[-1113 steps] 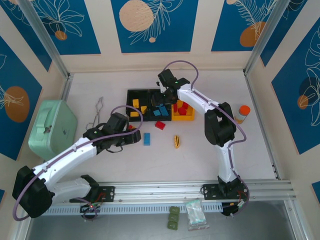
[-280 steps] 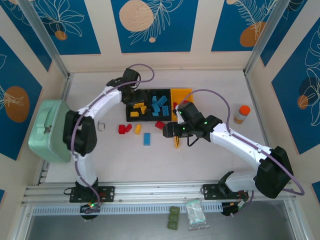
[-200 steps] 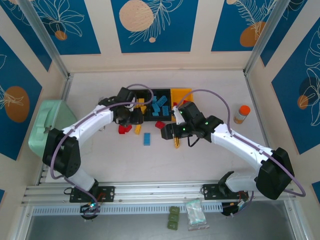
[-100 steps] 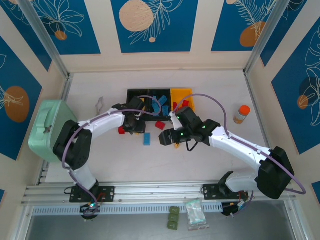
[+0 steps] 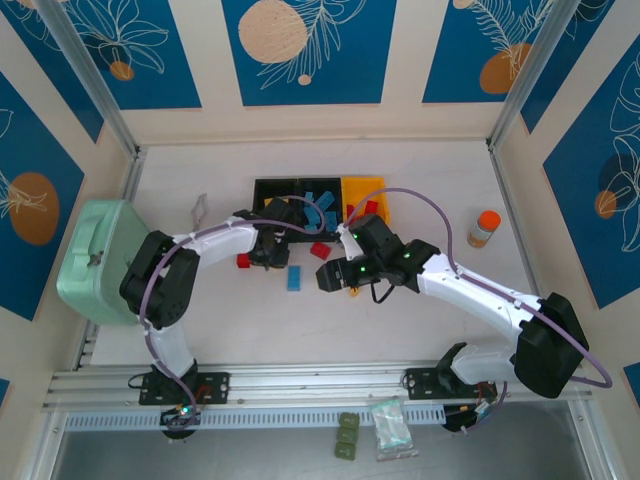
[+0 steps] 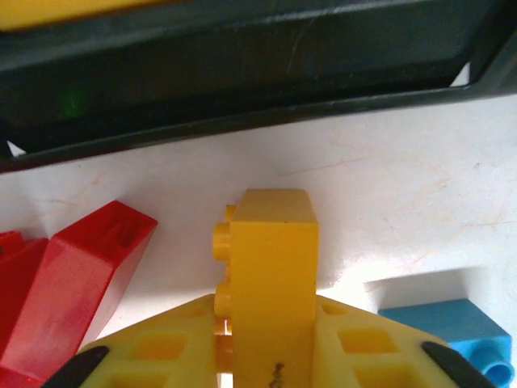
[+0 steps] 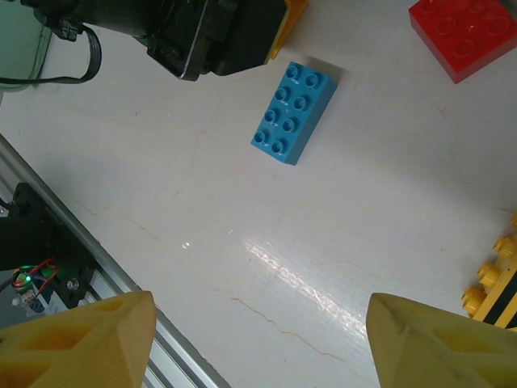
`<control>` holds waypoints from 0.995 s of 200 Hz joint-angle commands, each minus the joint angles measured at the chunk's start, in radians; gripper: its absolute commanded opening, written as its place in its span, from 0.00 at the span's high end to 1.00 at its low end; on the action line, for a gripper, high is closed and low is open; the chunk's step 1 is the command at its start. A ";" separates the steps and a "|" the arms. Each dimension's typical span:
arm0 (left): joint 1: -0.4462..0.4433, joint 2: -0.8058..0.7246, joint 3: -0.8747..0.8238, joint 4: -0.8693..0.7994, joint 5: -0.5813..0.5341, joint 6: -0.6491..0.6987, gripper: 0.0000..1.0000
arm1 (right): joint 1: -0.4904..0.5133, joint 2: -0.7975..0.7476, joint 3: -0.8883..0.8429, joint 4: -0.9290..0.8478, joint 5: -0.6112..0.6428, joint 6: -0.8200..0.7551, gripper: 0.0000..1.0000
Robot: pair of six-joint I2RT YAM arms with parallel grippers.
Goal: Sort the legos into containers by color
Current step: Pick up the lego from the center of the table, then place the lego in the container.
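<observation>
the white surface (image 5: 420, 165) carries the joined containers (image 5: 268, 184), a mint-green box (image 5: 100, 262), an orange-capped bottle (image 5: 485, 228), loose red legos (image 5: 320, 250), a blue lego (image 5: 294, 278) and a yellow lego (image 6: 273, 259).

Left gripper (image 5: 268, 251): jaws clamped, yellow brick (image 6: 273, 267) between its fingers. Right gripper (image 7: 258, 343): jaws wide apart, facing down, holding nothing.

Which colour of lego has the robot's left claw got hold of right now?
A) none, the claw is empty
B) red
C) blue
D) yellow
D: the left wrist view shows a yellow lego pinched in the shut left gripper, while a red one and a blue one lie loose on the table beside it.
</observation>
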State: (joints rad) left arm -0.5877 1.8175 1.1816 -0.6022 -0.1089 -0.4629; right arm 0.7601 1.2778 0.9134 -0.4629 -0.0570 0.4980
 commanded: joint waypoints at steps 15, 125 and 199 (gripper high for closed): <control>-0.007 -0.037 0.035 -0.041 -0.008 0.009 0.81 | 0.004 0.002 -0.011 0.007 0.000 0.004 0.30; 0.077 -0.024 0.341 -0.196 0.004 0.067 0.84 | -0.018 -0.002 -0.031 0.038 -0.012 0.017 0.31; 0.132 0.225 0.580 -0.263 -0.031 0.083 0.84 | -0.020 -0.022 -0.048 0.038 0.001 0.030 0.31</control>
State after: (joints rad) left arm -0.4683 1.9839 1.6966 -0.7918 -0.1070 -0.4049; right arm 0.7456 1.2793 0.8795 -0.4263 -0.0563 0.5167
